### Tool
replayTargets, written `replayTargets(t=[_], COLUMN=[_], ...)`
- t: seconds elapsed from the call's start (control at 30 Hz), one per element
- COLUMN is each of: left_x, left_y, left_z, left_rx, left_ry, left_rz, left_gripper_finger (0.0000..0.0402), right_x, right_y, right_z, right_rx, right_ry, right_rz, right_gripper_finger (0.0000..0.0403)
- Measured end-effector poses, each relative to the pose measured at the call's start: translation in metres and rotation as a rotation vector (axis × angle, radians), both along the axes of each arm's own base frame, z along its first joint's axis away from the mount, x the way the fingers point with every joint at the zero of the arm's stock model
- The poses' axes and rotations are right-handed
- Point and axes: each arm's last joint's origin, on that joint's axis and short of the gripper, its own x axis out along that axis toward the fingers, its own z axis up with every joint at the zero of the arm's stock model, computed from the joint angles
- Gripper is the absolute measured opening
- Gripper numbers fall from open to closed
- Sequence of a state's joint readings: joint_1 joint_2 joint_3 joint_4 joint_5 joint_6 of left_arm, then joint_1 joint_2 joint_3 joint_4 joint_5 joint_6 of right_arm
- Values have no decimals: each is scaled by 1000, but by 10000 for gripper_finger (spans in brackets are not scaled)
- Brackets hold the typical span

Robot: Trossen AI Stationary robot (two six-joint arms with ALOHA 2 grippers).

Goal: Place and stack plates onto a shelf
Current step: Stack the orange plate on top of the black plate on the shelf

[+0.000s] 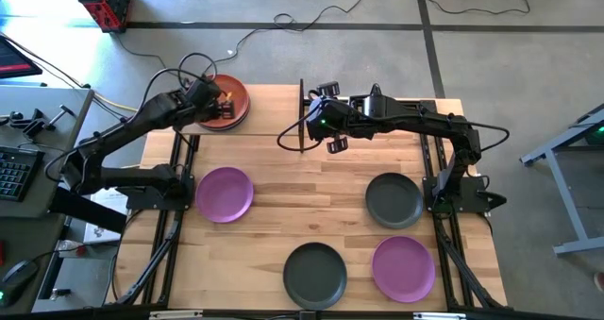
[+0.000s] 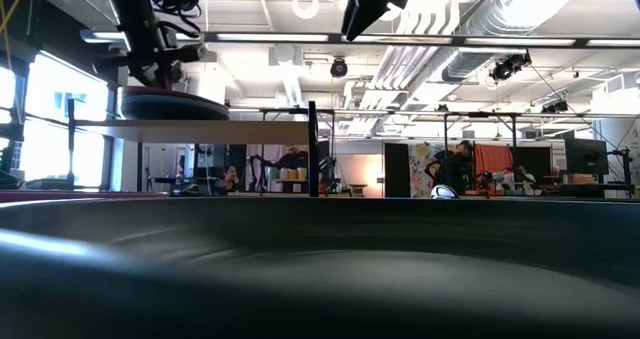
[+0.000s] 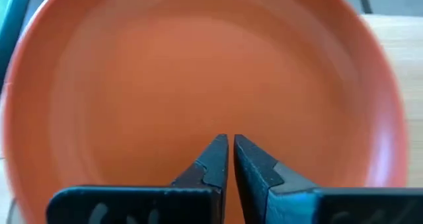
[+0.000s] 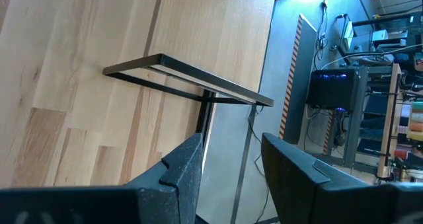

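Left claw (image 3: 229, 159) nearly closed, hovering over orange plate (image 3: 198, 72) on shelf (image 2: 200, 129); right claw (image 4: 228, 161) open, empty. Plate looks stiff, light, slick: grip rim.

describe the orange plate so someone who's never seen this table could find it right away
Start at the wooden table and go to its far left corner, where the left gripper hovers. The orange plate sits there on the raised shelf. It is the only orange one; the purple and grey plates lie nearer.
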State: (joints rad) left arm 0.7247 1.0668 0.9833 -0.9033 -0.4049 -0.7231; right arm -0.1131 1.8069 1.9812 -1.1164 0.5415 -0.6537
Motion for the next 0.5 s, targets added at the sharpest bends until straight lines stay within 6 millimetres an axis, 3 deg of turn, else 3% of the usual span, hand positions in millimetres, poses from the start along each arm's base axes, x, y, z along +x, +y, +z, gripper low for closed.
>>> replayTargets(t=[0.5], left_x=[-17], left_y=[4], left_z=[-5], left_rx=[-56], left_ry=[95], left_rz=[89], left_gripper_finger=[0], right_x=[0], right_y=[0], right_z=[0], right_rx=[0], right_ry=[0], right_rz=[0], right_gripper_finger=[142])
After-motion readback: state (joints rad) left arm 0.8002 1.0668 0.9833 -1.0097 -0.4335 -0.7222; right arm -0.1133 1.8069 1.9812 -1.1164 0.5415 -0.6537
